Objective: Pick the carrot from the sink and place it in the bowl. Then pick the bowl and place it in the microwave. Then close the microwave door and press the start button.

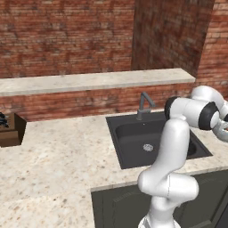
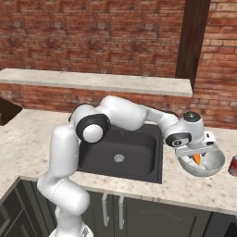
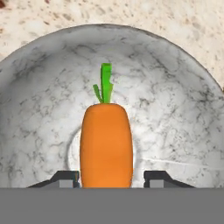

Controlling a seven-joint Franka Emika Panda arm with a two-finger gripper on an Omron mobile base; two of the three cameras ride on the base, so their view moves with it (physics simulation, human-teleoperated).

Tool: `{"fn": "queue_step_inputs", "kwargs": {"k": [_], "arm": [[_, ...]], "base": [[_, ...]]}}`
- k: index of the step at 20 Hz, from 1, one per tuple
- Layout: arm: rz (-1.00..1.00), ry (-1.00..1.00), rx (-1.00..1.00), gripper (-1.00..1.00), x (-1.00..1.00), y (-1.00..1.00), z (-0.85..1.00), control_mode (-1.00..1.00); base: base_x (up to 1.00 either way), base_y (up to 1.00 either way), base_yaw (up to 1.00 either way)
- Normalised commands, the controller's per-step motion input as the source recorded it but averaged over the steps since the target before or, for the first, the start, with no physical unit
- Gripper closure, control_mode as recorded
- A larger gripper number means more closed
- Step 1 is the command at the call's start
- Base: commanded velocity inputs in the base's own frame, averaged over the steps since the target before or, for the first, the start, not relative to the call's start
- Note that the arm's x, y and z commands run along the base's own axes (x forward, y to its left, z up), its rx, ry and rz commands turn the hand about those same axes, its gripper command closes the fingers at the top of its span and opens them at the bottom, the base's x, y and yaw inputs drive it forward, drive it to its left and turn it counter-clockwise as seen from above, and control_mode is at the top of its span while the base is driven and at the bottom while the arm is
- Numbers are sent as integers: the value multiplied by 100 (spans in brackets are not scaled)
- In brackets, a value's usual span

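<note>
Carrot point(image 3: 106, 142): bright orange, green top pointing away from the hand camera; it lies roughly level over the middle of the bowl, between the two dark finger tips point(image 3: 65, 178).
Claw point(image 2: 198, 155): poised just above the bowl, at the right end of the table. In the hand view there is a visible gap between the carrot and the right finger tip, while the left tip sits close against it. Whether it is gripping or has let go, I cannot tell.
Bowl point(image 2: 214, 165): pale grey-white, marbled inside, standing on the table point(image 2: 28, 143) just right of the sink. Apart from the carrot over it, the inside looks bare.
Sink point(image 1: 133, 133): dark basin with a silver drain and angular faucet point(image 1: 144, 105); nothing lies in it.
Red can point(image 2: 233, 165): at the right edge, just beside the bowl.
Step, judged: end of the first placement; bowl pickup comes next.
Risk 1: if the carrot lands on its tip it could topple against the bowl wall; harmless as long as it stays inside.
Risk 2: a carrot sticking to the left finger would be dragged out as the claw lifts.
Risk 3: gripping the rim next could tip the deep bowl and spill the carrot.
Risk 4: the can sits close; a wide approach to the rim could knock it.
</note>
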Motion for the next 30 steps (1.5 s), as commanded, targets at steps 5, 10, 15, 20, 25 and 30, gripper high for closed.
{"fn": "queue_step_inputs", "kwargs": {"k": [5, 10, 15, 20, 25, 30], "arm": [[6, 1, 0, -100, 9, 0, 0, -100], [6, 1, 0, -100, -22, 32, 22, -100], [1, 4, -3, -100, -54, 72, 13, -100], [0, 11, -6, -100, -44, 67, 1, -100], [0, 12, -6, -100, -4, 25, -3, -100], [0, 6, 0, -100, 28, -1, -5, -100]], "base": [[0, 0, 0], [0, 0, 0], [0, 0, 0], [0, 0, 0], [0, 0, 0], [0, 0, 0]]}}
